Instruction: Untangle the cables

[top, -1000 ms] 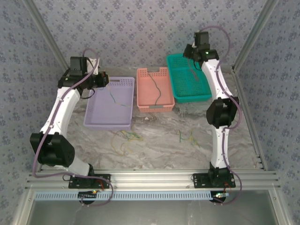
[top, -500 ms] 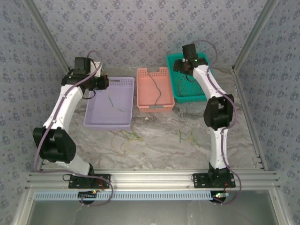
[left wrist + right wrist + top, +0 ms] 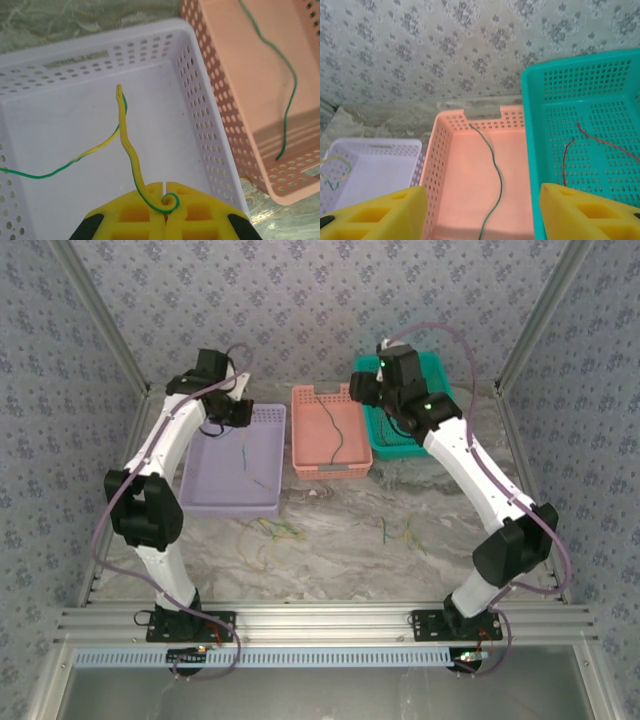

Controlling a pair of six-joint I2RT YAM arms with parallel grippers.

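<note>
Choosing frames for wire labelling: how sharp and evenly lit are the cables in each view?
Top external: even, soft light, but the loose cables on the table are tiny and faint against marbling. Left wrist: yellow-green cable crisp on the lavender basket, no glare. Right wrist: slightly soft, red cable yet readable.

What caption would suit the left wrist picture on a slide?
Shut left gripper pinching a yellow-green cable over the lilac basket, pink basket with green cable alongside.

A thin yellow-green wire (image 3: 123, 137) hangs curling over the lilac plastic basket (image 3: 195, 100), a dark green wire (image 3: 497, 175) snakes across the pink basket (image 3: 437, 165), and a red wire (image 3: 565, 160) lies in the teal basket (image 3: 527, 125).
</note>
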